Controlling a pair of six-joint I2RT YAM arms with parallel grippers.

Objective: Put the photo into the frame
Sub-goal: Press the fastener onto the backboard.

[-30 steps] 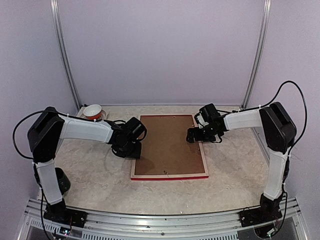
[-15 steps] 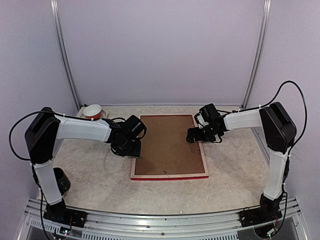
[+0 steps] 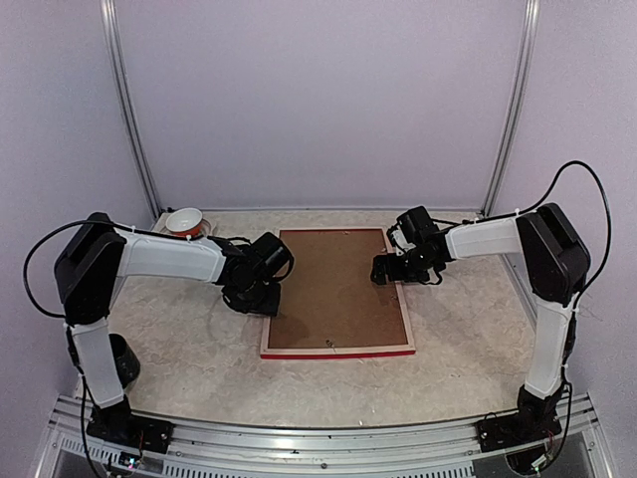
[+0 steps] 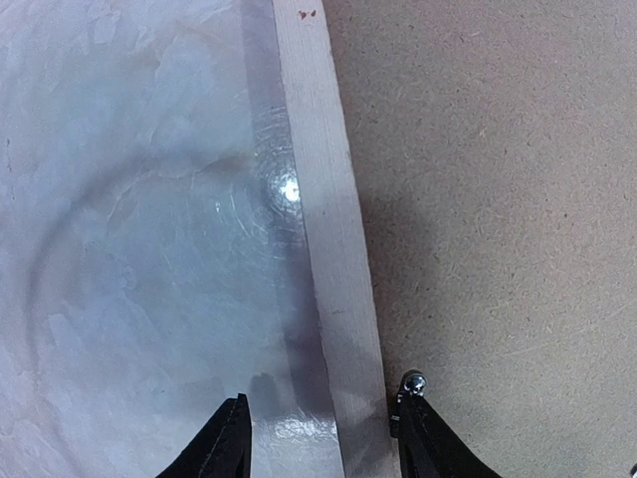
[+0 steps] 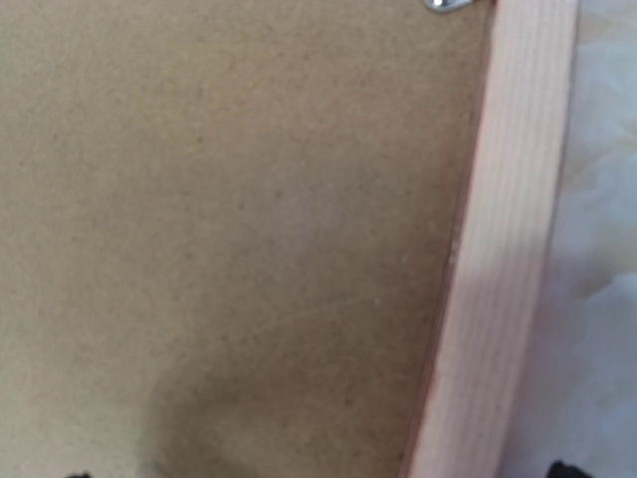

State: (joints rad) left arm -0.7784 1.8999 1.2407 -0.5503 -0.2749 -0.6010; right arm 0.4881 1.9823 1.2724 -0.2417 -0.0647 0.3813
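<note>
On marbled tabletop (image 3: 199, 349), large rectangular red-edged frame (image 3: 338, 351), pale wood back up, brown fibreboard backing (image 3: 333, 289) inside; photo hidden. Left gripper (image 4: 323, 448) half-spread astride left rail, right gripper (image 3: 393, 267) wide over right rail. Barely shifted this second: likely securing backing.

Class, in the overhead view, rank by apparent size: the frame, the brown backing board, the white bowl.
1. frame
2. brown backing board, slightly smaller, set within it
3. white bowl, far smaller
</note>
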